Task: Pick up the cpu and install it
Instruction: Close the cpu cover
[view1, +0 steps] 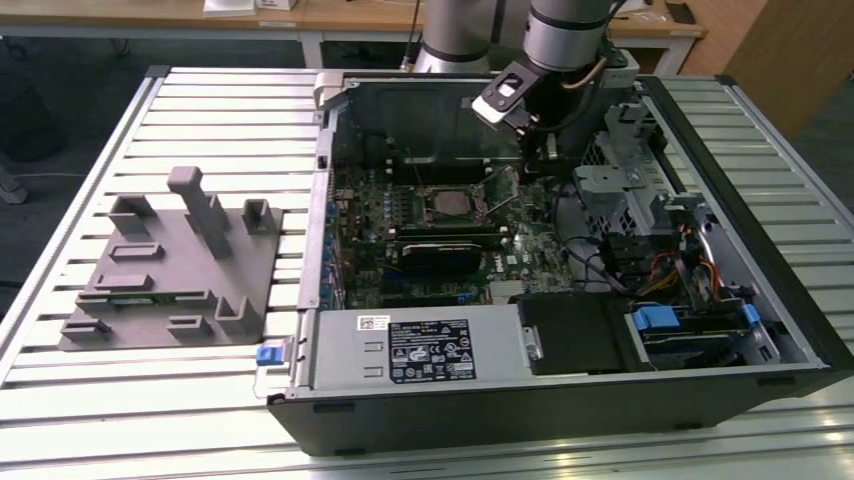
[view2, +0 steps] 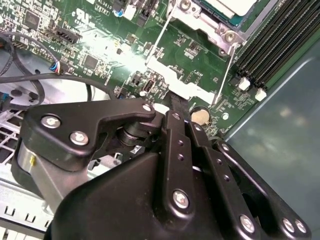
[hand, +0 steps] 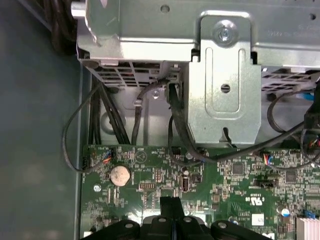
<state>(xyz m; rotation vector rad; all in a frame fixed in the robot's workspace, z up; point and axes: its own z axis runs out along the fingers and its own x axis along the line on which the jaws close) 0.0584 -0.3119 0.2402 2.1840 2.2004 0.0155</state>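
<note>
The cpu (view2: 231, 6) shows as a pale silver-white square lying inside the metal socket frame (view2: 210, 25) on the green motherboard. Thin wire levers (view2: 226, 70) run beside the frame. My gripper (view1: 541, 165) reaches down into the open computer case, just to the exterior view's right of the socket (view1: 447, 205). Its black fingers (hand: 169, 201) are pressed together with nothing seen between them. In the second wrist view the gripper (view2: 176, 104) has its tip low over the board, next to a white metal plate (view2: 172, 77) and a round coin battery (view2: 200, 116).
A grey fixture (view1: 167, 265) lies on the slatted table at the exterior view's left. A white-labelled metal box (view1: 414, 345) fills the case's near end. A steel drive cage (hand: 225, 85), black cables (hand: 107, 120) and memory slots (view2: 270, 45) crowd around the gripper.
</note>
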